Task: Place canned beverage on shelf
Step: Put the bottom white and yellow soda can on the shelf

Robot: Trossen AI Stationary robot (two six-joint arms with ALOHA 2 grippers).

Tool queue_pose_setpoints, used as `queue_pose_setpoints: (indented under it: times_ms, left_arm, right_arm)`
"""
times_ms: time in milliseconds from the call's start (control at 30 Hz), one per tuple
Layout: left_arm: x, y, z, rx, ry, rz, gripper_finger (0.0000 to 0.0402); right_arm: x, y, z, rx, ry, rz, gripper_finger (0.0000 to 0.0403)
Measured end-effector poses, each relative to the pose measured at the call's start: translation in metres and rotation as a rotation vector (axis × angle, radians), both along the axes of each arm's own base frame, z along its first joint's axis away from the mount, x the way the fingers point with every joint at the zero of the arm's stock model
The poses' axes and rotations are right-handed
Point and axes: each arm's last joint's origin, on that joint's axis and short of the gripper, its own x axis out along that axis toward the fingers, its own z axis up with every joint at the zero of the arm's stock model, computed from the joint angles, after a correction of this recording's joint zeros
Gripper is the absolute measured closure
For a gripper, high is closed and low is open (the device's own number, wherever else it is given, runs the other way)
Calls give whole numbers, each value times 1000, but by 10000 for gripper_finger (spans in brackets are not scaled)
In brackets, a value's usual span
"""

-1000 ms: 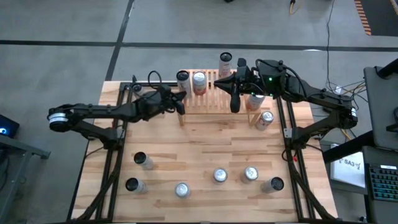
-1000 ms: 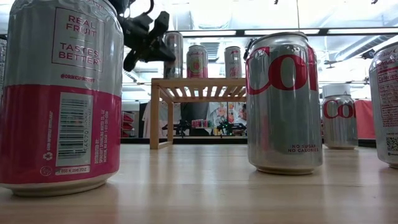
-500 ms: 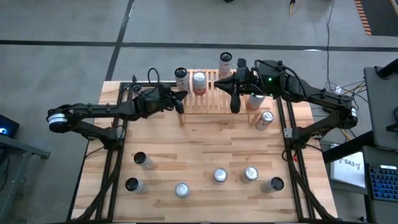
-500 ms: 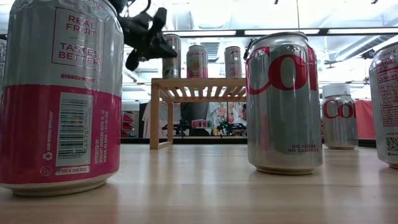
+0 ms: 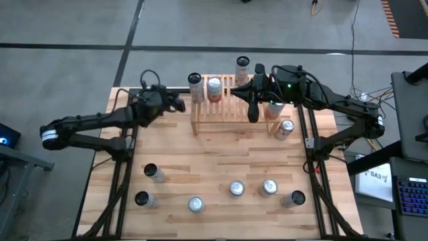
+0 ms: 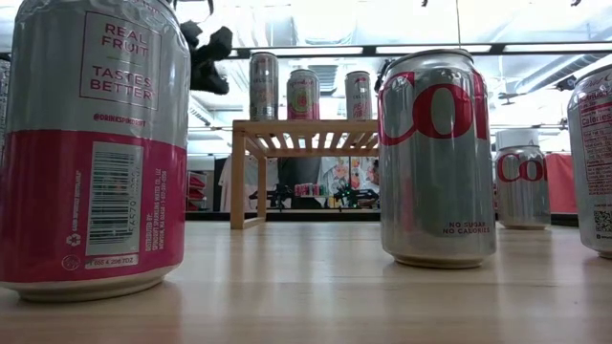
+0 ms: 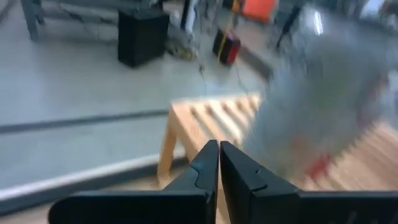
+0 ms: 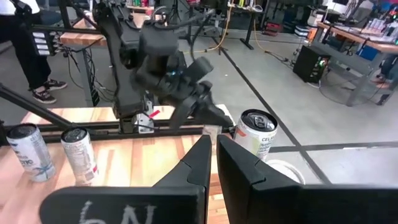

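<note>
Four cans stand upright on the slatted wooden shelf [image 5: 224, 100] at the table's far edge — the leftmost can [image 5: 194, 86] near its left end. The left gripper [image 5: 182, 104], fingers together and empty, hovers just left of the shelf. The right gripper [image 5: 253, 115], also pinched shut, hangs over the shelf's right part.

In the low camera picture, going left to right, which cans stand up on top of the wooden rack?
On the shelf, left to right: silver can with a reddish band, pink and green can, pale can with a red label.
</note>
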Motion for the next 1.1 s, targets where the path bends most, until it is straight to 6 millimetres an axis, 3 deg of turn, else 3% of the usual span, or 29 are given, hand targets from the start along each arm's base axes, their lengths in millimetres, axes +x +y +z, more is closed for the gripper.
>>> queue_pose_setpoints:
  times_ms: [200, 767, 1100]
  left_arm:
    - [7, 18, 3, 38, -97, -18, 401]
    - [27, 24, 3, 46, -257, -117, 401]
    - [19, 18, 12, 30, -320, -123, 401]
  right_arm:
    - [0, 0, 0, -37, 5, 5, 385]
    - [0, 0, 0, -60, 7, 10, 385]
    - [0, 0, 0, -34, 6, 6, 385]
